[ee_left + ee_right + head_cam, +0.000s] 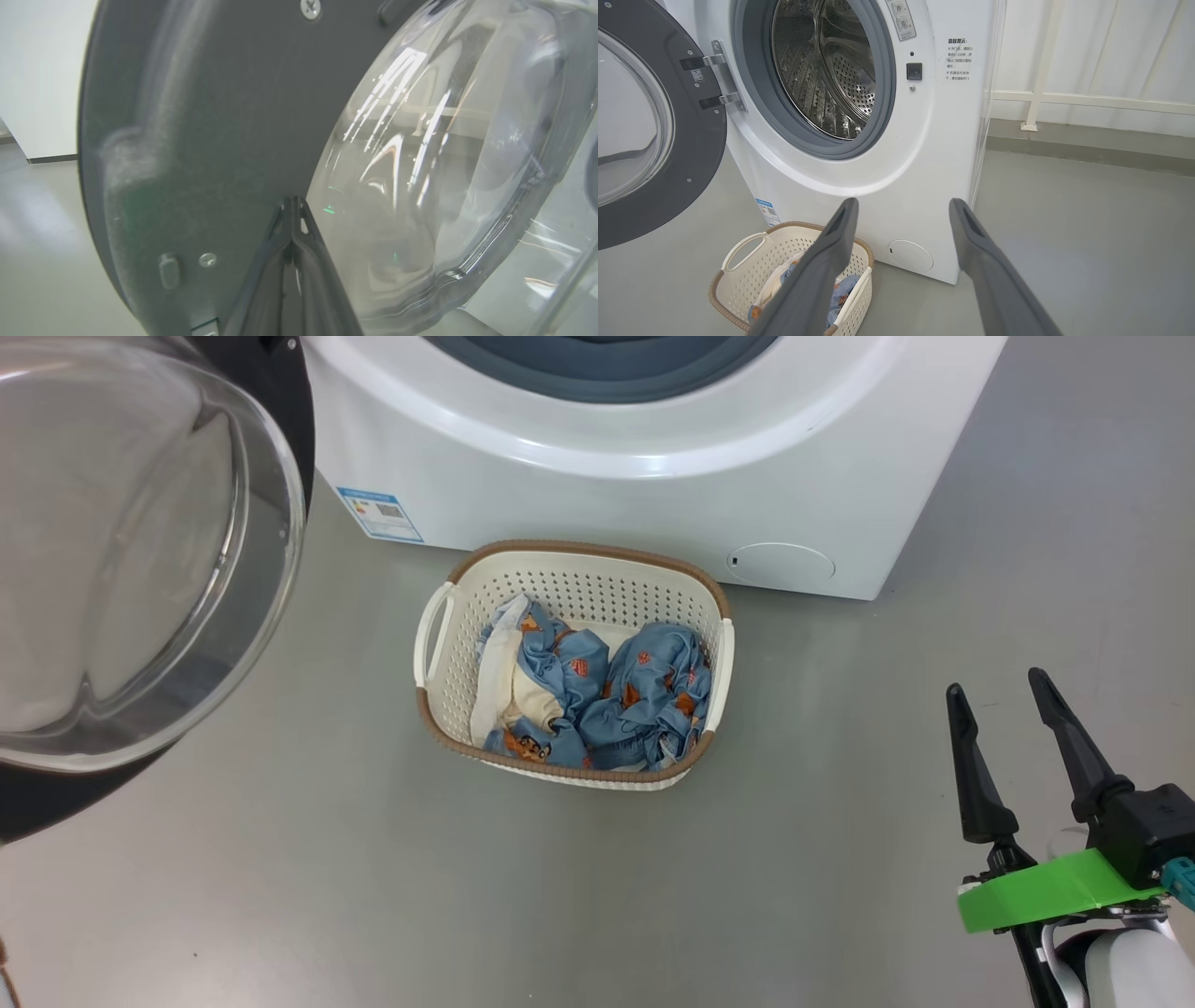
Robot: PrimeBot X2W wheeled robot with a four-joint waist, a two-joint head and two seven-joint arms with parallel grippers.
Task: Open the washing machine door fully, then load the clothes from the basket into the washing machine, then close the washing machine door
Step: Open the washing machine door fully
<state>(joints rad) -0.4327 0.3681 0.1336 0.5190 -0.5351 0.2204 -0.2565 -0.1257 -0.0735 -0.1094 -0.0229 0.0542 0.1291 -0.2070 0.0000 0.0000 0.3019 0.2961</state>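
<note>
From the head I see the washing machine door open at left, the clothes in the basket, my right gripper spread wide and empty. Left wrist: my left gripper pinched shut beside the door's rim. Right wrist: the basket before the washing machine.

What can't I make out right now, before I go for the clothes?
- Head view: the opening of the washing machine is cut off by the top edge, the washing machine door by the left edge.
- Left wrist view: whether the shut left tool touches the door; too close to tell.
- Right wrist view: one finger of the right tool hides much of the basket.
- Head view: the clothes are bunched; piece count unclear.
</note>
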